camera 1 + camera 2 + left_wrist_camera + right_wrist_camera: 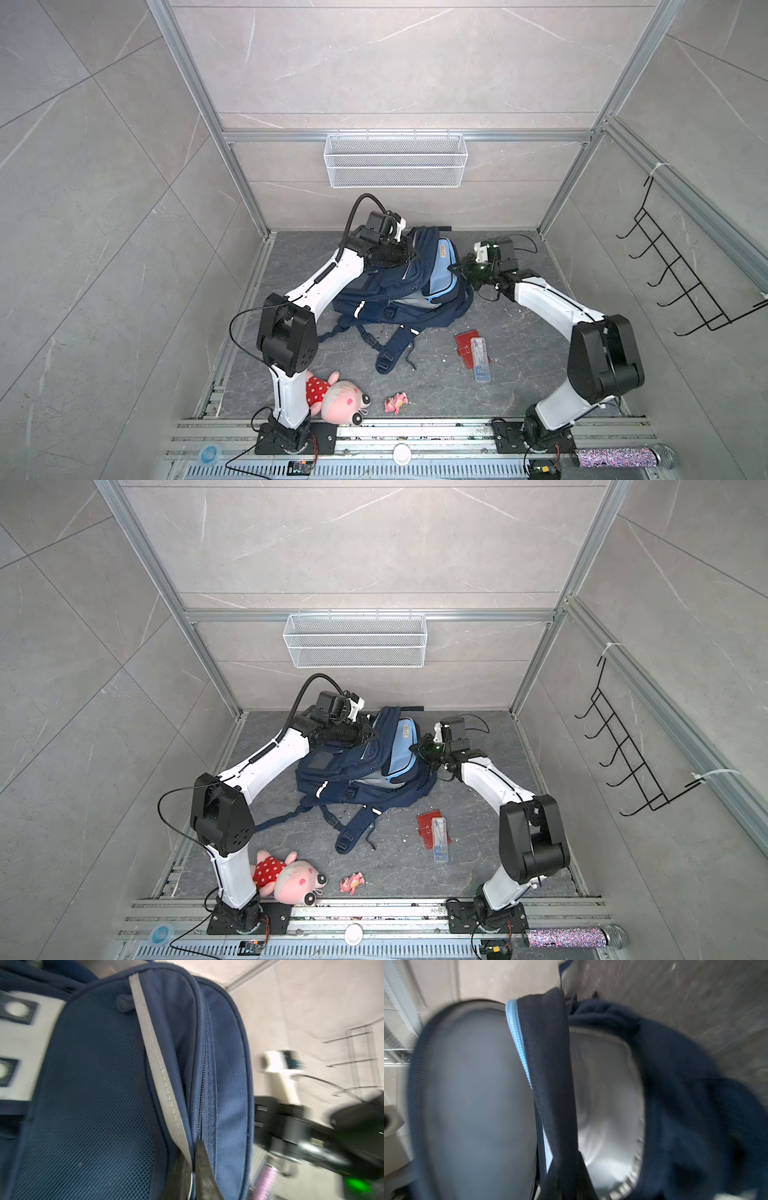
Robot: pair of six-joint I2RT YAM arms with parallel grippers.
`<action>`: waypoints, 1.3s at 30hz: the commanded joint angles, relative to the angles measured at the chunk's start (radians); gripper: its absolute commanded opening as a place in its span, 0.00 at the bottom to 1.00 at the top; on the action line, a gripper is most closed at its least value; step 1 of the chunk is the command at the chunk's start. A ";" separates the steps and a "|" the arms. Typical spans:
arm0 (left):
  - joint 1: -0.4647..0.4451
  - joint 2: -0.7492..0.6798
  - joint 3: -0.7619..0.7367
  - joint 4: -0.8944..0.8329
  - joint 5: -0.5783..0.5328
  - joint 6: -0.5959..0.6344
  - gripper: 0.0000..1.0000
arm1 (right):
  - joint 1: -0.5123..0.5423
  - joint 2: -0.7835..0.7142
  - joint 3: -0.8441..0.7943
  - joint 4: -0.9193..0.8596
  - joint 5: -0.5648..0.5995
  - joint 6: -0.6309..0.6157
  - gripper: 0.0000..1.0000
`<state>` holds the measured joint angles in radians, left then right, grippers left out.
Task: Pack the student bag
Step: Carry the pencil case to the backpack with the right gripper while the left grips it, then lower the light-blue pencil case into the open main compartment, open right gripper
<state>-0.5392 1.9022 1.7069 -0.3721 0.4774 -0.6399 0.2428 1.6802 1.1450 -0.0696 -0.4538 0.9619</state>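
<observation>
Dark tabletop [519, 374], grey tiled walls | student bag [395, 299] far centre, mouth open, pencil case [442, 270] apparently inside | left pincer [191, 1151] clamps its zip seam, right pincer [456, 267] clamps the pencil case | unpacked, near side: red wallet [465, 345], pen box [481, 361], plush toy [336, 399], pink toy [396, 402]

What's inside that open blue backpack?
A light-blue pencil case sticks up from the backpack's mouth, over grey lining. Anything deeper is hidden by the case and fabric.

left end effector [192, 1165]: pinched closed | right end effector [455, 267]: pinched closed | both angled inward
</observation>
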 commanded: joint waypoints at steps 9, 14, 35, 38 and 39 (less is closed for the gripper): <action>-0.016 -0.079 -0.009 0.448 0.181 -0.216 0.00 | 0.130 0.302 0.190 0.290 -0.028 0.216 0.00; -0.024 -0.062 -0.005 0.472 0.197 -0.241 0.00 | 0.174 0.430 0.282 0.387 -0.054 0.261 0.00; -0.022 -0.034 0.005 0.493 0.208 -0.267 0.00 | 0.253 0.617 0.420 0.443 -0.139 0.179 0.28; -0.022 -0.039 -0.004 0.484 0.201 -0.264 0.00 | 0.254 0.621 0.416 0.427 -0.137 0.163 0.33; -0.021 -0.041 -0.009 0.477 0.194 -0.261 0.00 | 0.253 0.617 0.413 0.422 -0.136 0.155 0.36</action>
<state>-0.5358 1.9049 1.6577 -0.0875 0.5594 -0.8986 0.4618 2.2833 1.5303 0.3428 -0.5686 1.1488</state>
